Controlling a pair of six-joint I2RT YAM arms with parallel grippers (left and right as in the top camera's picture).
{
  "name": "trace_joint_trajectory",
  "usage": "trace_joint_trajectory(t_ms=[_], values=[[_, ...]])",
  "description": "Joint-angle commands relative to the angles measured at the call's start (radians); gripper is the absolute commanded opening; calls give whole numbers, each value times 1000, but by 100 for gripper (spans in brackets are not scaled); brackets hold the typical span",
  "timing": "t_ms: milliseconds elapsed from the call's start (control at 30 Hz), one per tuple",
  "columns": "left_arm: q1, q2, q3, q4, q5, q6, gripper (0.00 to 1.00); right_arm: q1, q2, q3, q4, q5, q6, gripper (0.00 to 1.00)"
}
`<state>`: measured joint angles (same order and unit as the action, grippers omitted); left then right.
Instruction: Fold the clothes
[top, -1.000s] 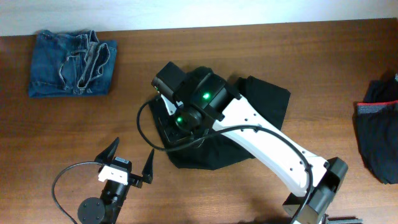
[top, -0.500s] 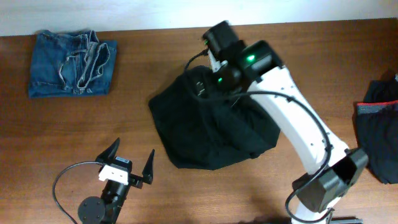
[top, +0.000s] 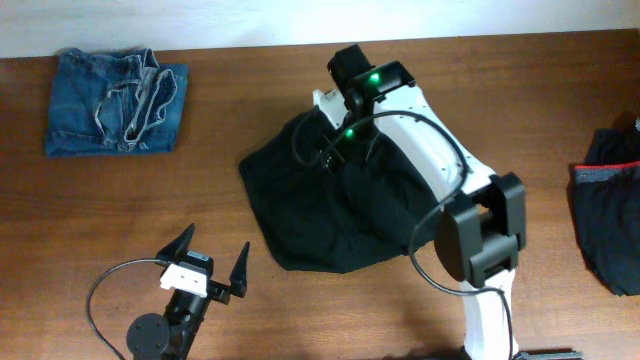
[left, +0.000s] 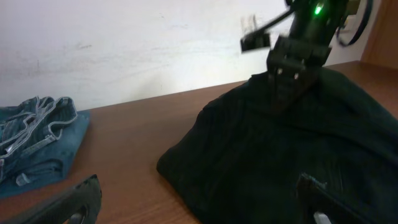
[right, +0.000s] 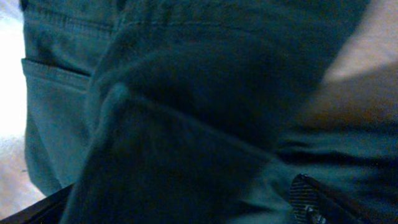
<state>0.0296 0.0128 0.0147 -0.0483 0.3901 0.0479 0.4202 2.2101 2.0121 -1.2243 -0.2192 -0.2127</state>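
The black trousers (top: 330, 215) lie in a loose heap at the table's centre. My right gripper (top: 322, 142) hangs over their far edge, jaws open wide, the cloth lying under and between its fingers. The right wrist view is filled by a thick fold of the trousers (right: 186, 93), with one ribbed fingertip (right: 308, 196) at the lower right. My left gripper (top: 205, 262) stands open near the front left, off the cloth. From the left wrist, the trousers (left: 280, 155) rise ahead with the right gripper (left: 287, 84) on top. Folded blue jeans (top: 115, 100) rest at the far left.
A dark garment with a reddish band (top: 605, 205) lies at the right edge. The right arm's white links (top: 440, 170) and elbow (top: 485, 235) pass over the trousers' right side. A black cable loop (top: 100, 290) sits by the left arm's base. A pale wall (left: 124, 50) runs behind the table.
The right gripper swung from the trousers' left side to their far edge, and its jaws opened. The left gripper stayed put.
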Motion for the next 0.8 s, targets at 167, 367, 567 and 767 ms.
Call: trace_joint_trajectory(t_ms=[167,367,567,767], values=[[6,-6,1,-7,14,-10,99,6,86,6,-10,-274,-107,99],[6,-6,1,-13,14,-10,99,6,86,5,-9,-300,-113,58],[6,-7,1,-13,14,-10,99,-20,84,68,-37,-259,-35,4],[6,-7,1,-13,14,-10,99,-50,57,351,-214,-259,-33,4]])
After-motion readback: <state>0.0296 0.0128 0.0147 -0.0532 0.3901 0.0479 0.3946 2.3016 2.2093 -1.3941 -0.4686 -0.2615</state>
